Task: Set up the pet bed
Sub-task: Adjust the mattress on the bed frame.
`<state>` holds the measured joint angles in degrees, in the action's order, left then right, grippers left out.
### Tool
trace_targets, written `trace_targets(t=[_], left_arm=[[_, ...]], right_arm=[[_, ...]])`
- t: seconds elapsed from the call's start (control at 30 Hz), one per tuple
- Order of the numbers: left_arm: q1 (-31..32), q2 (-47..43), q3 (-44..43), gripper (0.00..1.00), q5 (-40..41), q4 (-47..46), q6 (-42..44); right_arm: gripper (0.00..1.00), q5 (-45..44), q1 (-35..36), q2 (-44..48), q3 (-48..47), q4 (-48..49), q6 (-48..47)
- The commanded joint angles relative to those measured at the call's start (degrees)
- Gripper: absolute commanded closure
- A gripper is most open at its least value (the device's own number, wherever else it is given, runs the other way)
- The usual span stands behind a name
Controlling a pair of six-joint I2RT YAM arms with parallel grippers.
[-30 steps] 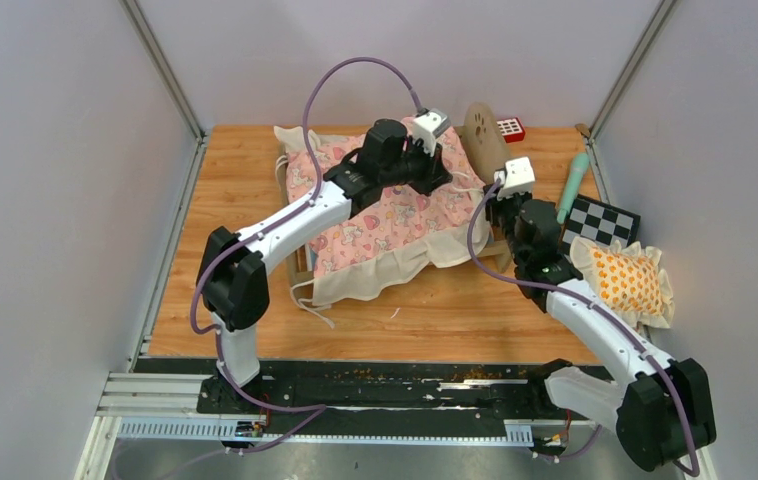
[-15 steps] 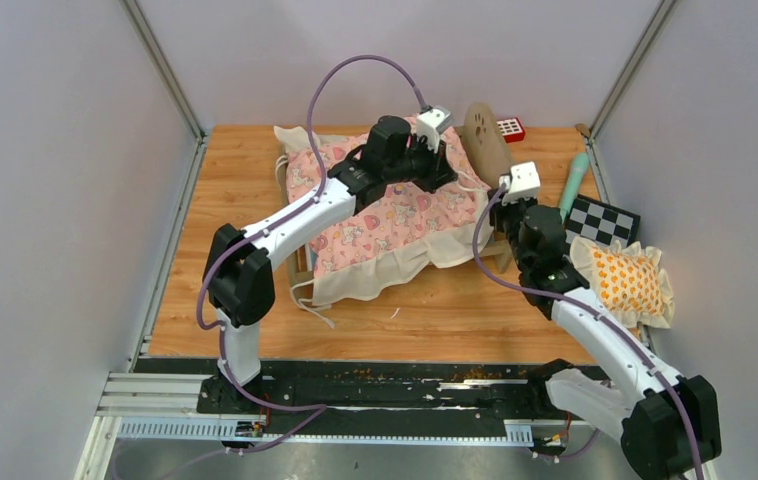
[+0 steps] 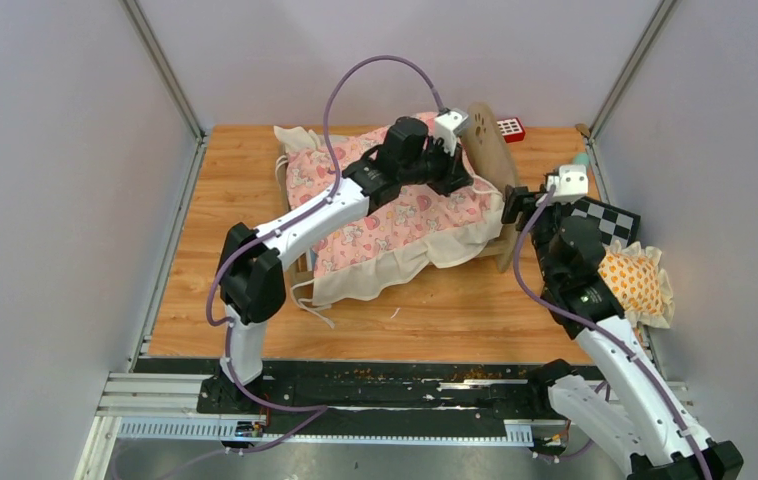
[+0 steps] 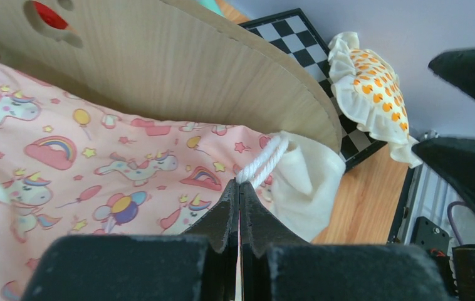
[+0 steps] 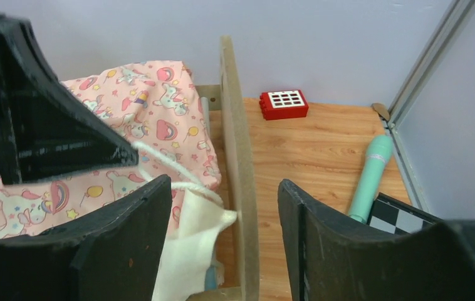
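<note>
Pet bed [image 3: 355,262]: on the far half of the worktop [image 3: 245,200], about midway between its left and right edges, headboard end toward the right edge.

Quilt [image 3: 395,225]: pink unicorn print, spread over the bed and rumpled. I see its cream ruffle hanging off the near side onto the wood.

Headboard [image 3: 488,150]: rounded, paw cutout, standing on edge at the quilt's right end.

Pillow [image 3: 630,280]: orange pattern, frilled, at the right edge of the worktop, off the bed.

Checkered board [image 3: 605,218]: at the right edge, just beyond the pillow and partly under it.

Mint stick [image 5: 370,175]: lying near the far right corner.

Right gripper [image 5: 222,185]: jaws well apart, nothing held. The headboard's thin edge shows in the gap between the fingers. I cannot tell whether either finger touches it.

Left gripper [image 4: 238,188]: over the quilt's right end, beside the headboard, jaws pressed together on a white cord [image 4: 263,162] that leads to the ruffle's corner.

Red block [image 3: 511,128]: at the far edge, beyond the headboard.
</note>
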<state>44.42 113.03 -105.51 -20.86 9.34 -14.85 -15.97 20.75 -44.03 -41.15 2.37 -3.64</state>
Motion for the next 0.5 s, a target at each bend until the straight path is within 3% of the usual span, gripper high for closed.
trace_targets(t=[0.0,0.27,0.47], left_arm=[[1.68,1.5,-2.75,1.0,-0.17,0.11,-0.19],[4.32,4.04,-4.62,1.0,0.34,1.11,0.05],[5.35,4.58,-3.45,1.0,-1.09,1.27,-0.63]], right_arm=[[0.36,-0.38,-2.79,-2.73,-6.47,-6.6,3.29],[0.39,9.28,-11.85,-8.18,-7.72,-8.64,10.24],[0.39,9.2,-13.41,-6.12,-5.23,-8.87,13.12]])
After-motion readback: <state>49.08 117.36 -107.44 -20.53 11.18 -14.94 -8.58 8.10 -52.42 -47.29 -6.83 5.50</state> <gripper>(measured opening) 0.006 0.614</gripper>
